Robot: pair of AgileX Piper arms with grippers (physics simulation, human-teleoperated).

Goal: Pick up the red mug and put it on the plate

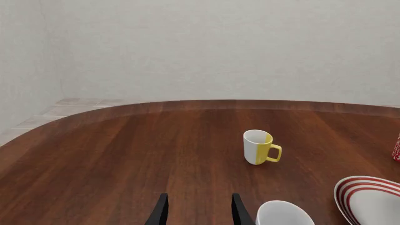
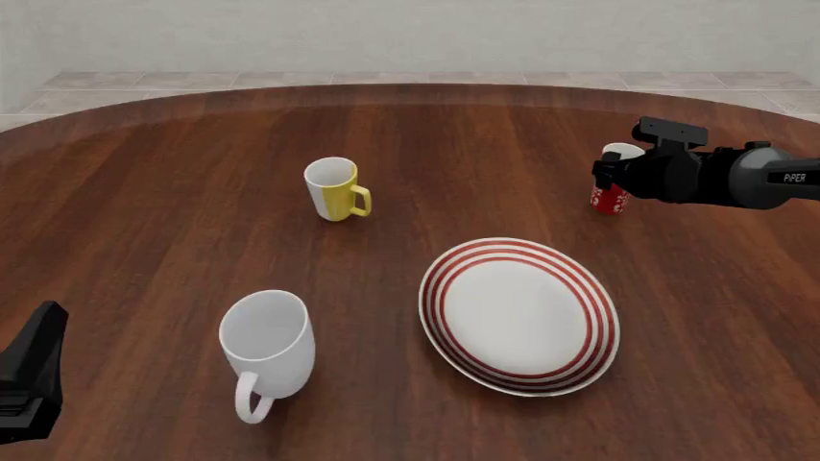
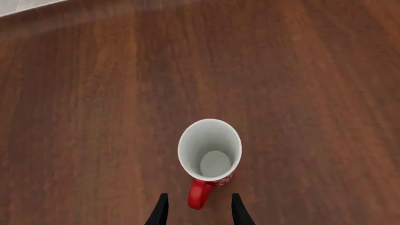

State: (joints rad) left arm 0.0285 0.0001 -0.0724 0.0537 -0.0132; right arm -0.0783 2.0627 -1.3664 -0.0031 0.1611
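1. You looked almost straight down into the red mug (image 3: pixel 210 157), which stood upright on the dark wooden table (image 3: pixel 93 117), its white inside and round floor plainly showing.
2. Its red handle (image 3: pixel 200 194) pointed to about 6 o'clock, toward your right gripper (image 3: pixel 198 211).
3. The two dark fingertips (image 3: pixel 161 211) stood apart, one on either side of that handle; whether they touched it you could not tell.
4. A pale strip of floor (image 3: pixel 25 5) showed at 11 o'clock, past the table's edge.

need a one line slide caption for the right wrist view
Open right gripper poised above the upright red mug, fingers flanking its red handle on the wooden table.
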